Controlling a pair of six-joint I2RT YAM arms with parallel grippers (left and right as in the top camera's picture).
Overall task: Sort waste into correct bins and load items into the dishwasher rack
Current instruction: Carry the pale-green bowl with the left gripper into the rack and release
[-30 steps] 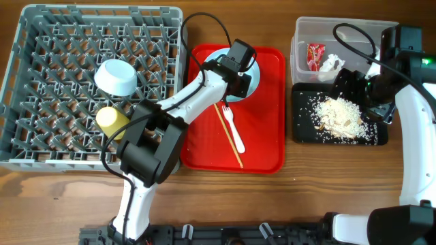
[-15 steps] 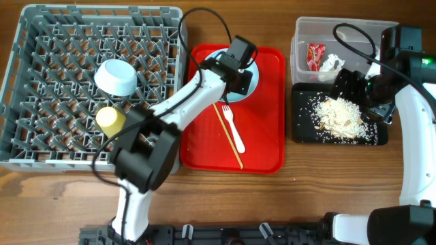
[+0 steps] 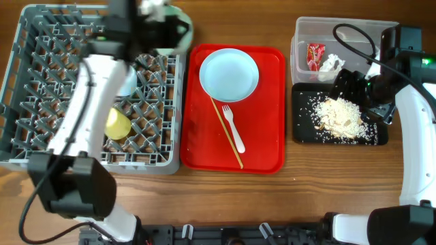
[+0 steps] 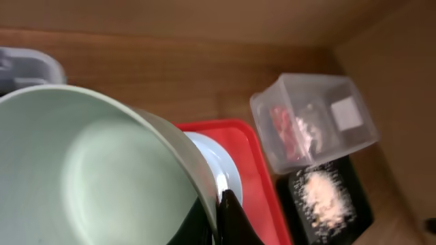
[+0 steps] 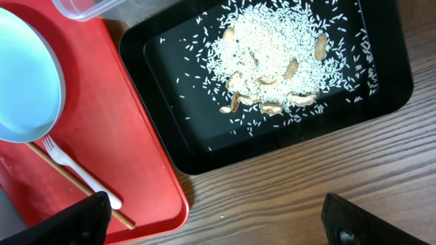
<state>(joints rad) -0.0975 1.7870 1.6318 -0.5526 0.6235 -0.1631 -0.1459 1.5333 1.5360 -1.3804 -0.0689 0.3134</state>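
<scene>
Over the far right corner of the dishwasher rack point(image 3: 48, 61), grips a pale blue-green bowl point(image 4: 88, 170) by the rim with the left hand point(image 3: 163, 24), clamped on it. Shows the yellow cup point(image 3: 117, 124) among the rack's pegs, and the white plate point(image 3: 229, 73) and plastic fork point(image 3: 231, 125) on the red tray point(image 3: 262, 136). Holds the right hand point(image 3: 351, 86) above the black tray point(image 3: 301, 135) of rice scraps point(image 3: 339, 114), fingers spread wide, gripping nothing. Shows the red wrapper point(image 3: 315, 54) and tissue point(image 3: 332, 64) inside the clear tub point(image 3: 340, 30).

L arm point(image 3: 88, 88) over rack point(image 3: 41, 82) far-right corner, pale green bowl point(image 3: 174, 30) at its blurred tip. In rack: yellow cup point(image 3: 117, 124). On red tray point(image 3: 262, 136): plate point(image 3: 229, 73), fork point(image 3: 233, 126). In black tray point(image 3: 297, 136): rice point(image 3: 338, 116).
</scene>
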